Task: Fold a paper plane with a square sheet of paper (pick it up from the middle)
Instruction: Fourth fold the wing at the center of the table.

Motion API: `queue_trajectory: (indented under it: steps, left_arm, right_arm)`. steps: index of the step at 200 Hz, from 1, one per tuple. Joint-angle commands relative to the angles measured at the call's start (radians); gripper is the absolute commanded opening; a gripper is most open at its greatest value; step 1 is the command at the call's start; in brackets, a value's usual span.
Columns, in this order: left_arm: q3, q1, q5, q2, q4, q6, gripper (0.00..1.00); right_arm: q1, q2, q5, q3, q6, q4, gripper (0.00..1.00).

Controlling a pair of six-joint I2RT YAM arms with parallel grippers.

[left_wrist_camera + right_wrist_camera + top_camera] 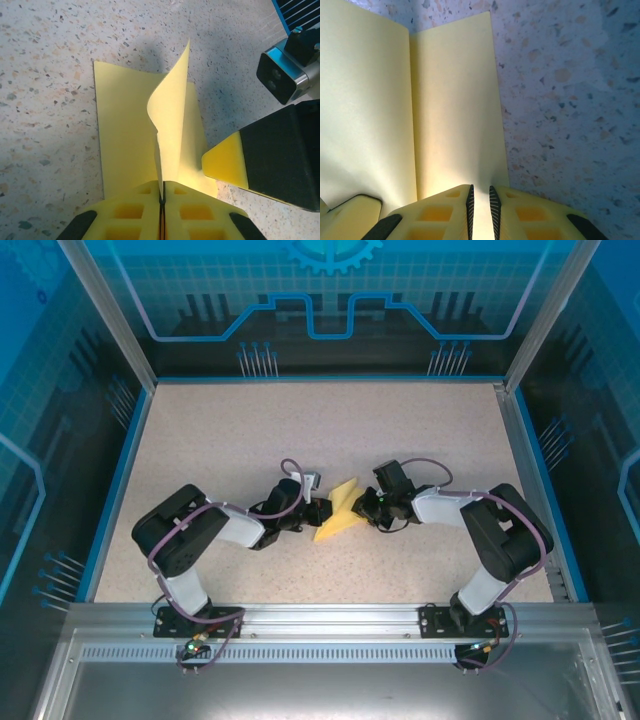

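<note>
The square sheet of paper (335, 520) lies on the table's (300, 430) middle, left gripper (318, 510) at its left edge, right gripper (362, 506) touching its right; one flap (170, 100) stands upright.

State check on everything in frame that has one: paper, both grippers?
square sheet of paper: partly folded, one flap standing up, the rest flat on the table.
left gripper: fingers shut on the upright flap.
right gripper: fingers almost shut, tips down on the flat part.
</note>
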Motion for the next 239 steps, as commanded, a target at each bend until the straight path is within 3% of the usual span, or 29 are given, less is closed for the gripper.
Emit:
queue_trajectory:
  steps: [1, 51, 113, 239]
  left_arm:
    - [-0.012, 0.005, 0.049, -0.013, 0.004, -0.024, 0.15]
    - [0.009, 0.005, 0.097, -0.038, -0.065, -0.024, 0.19]
    - [-0.003, 0.003, 0.136, -0.048, -0.032, -0.019, 0.28]
    - [-0.006, -0.008, 0.168, 0.032, 0.013, -0.085, 0.15]
  right_arm:
    - [0.004, 0.028, 0.068, -0.007, -0.001, -0.091, 0.19]
    - [0.004, 0.027, 0.075, -0.007, -0.001, -0.098, 0.18]
    - [0.004, 0.033, 0.076, -0.007, 0.003, -0.099, 0.17]
    - [0.002, 0.036, 0.059, -0.009, 0.011, -0.091, 0.16]
